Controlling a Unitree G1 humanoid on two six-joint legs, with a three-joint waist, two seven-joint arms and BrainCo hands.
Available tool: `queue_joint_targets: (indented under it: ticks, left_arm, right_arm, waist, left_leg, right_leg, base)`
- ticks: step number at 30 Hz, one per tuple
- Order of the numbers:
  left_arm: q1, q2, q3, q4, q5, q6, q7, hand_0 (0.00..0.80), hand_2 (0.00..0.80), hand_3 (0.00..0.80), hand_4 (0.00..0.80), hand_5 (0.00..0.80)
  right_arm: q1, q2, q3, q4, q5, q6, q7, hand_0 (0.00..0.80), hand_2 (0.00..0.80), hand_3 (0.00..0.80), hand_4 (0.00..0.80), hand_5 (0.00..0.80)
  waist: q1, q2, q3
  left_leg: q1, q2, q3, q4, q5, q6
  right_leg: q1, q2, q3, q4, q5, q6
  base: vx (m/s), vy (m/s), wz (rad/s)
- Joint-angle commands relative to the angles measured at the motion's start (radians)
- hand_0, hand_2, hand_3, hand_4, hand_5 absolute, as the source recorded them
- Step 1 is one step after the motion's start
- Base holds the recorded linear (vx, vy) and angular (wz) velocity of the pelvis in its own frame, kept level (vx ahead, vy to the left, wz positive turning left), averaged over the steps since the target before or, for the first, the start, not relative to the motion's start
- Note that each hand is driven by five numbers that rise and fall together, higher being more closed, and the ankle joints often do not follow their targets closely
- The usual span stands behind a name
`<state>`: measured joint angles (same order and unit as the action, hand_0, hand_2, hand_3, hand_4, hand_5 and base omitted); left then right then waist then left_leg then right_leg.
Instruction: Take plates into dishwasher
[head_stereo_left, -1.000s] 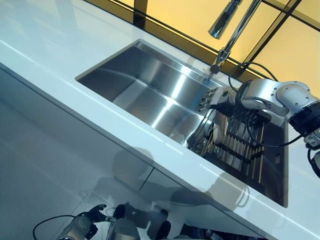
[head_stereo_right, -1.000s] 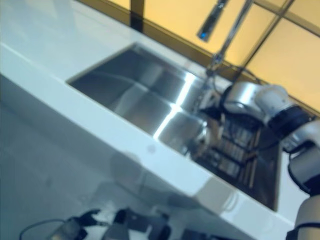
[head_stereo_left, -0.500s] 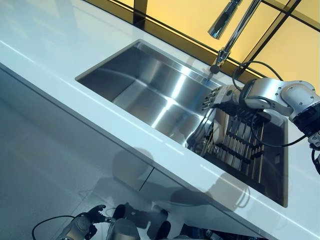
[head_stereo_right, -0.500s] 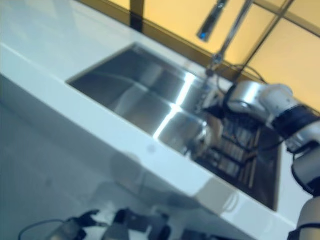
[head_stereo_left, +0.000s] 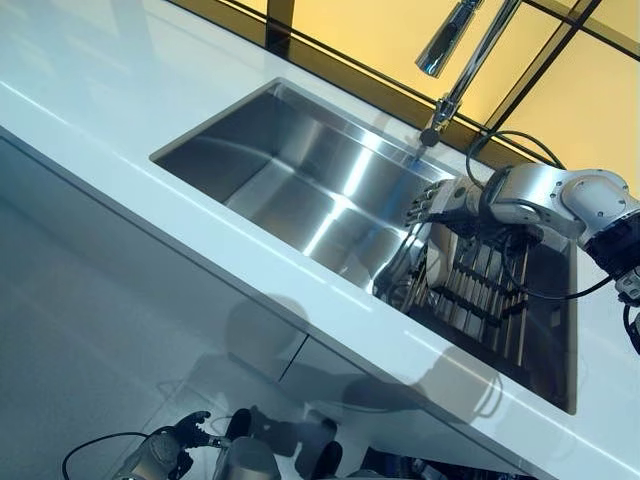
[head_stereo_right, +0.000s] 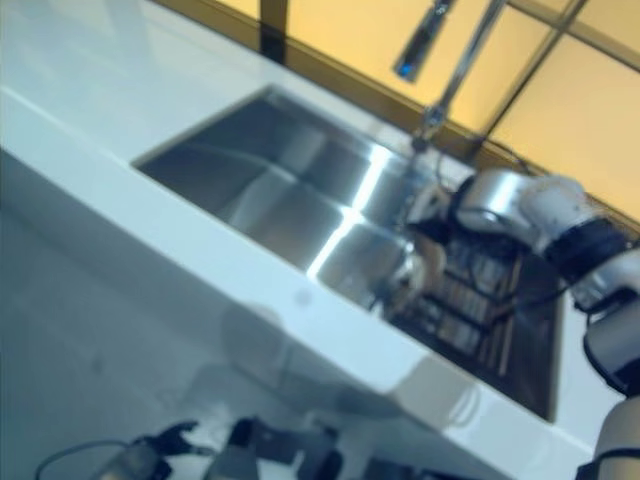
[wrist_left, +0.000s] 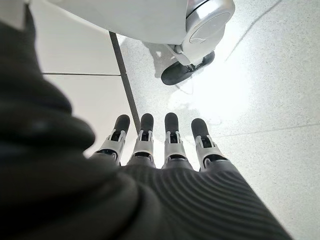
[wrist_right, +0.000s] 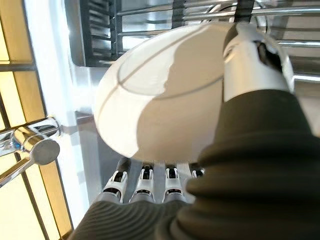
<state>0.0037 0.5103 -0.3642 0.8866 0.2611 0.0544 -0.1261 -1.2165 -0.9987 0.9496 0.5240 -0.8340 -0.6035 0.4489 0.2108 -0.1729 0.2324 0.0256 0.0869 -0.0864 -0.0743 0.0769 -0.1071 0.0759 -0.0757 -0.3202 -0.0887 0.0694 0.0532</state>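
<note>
A white plate (wrist_right: 160, 100) stands on edge in the dark dish rack (head_stereo_left: 490, 295) at the right end of the sink; its rim (head_stereo_left: 436, 262) shows pale in the left eye view. My right hand (head_stereo_left: 440, 200) reaches in from the right above the rack. The right wrist view shows its fingers (wrist_right: 145, 182) behind the plate and its thumb (wrist_right: 245, 55) across the front, not pinching it. My left hand (head_stereo_left: 165, 455) hangs low at the lower left over the floor, with its fingers (wrist_left: 155, 142) straight and holding nothing.
The steel sink (head_stereo_left: 300, 170) is set in a white counter (head_stereo_left: 120, 140). A chrome faucet (head_stereo_left: 445, 40) rises at the back above the rack, close to my right hand. Dark-framed windows run behind it. Cabinet fronts (head_stereo_left: 100, 300) lie below the counter edge.
My right hand and forearm have barely moved over the rack, still at the plate. The left hand has not moved.
</note>
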Motion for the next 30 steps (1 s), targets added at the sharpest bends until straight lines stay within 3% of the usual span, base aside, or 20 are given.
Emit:
queue_joint_targets:
  ticks: [1,30]
  left_arm:
    - [-0.003,0.012,-0.043,-0.011,0.027,-0.011,-0.006,0.000,0.000,0.000,0.000,0.000]
    - [-0.004,0.017,-0.042,-0.020,0.032,-0.006,-0.013,0.000,0.000,0.000,0.000,0.000]
  right_arm:
    - [-0.035,-0.094,-0.007,0.011,0.009,0.052,-0.028,0.000,0.000,0.000,0.000,0.000]
    - [-0.005,-0.097,-0.039,0.014,-0.014,0.057,-0.046,0.000,0.000,0.000,0.000,0.000]
  waist:
    - [0.029,0.001,-0.005]
    - [0.026,-0.001,-0.001]
  left_leg:
    - [-0.016,-0.006,0.048,-0.003,-0.010,0.040]
    - [-0.017,-0.005,0.051,0.000,-0.010,0.042]
  right_leg:
    - [0.013,-0.002,0.027,0.048,-0.024,0.037]
    - [0.010,-0.003,0.026,0.054,-0.024,0.037]
  base:
    - [0.000,0.000,0.00]
    - [0.000,0.000,0.00]
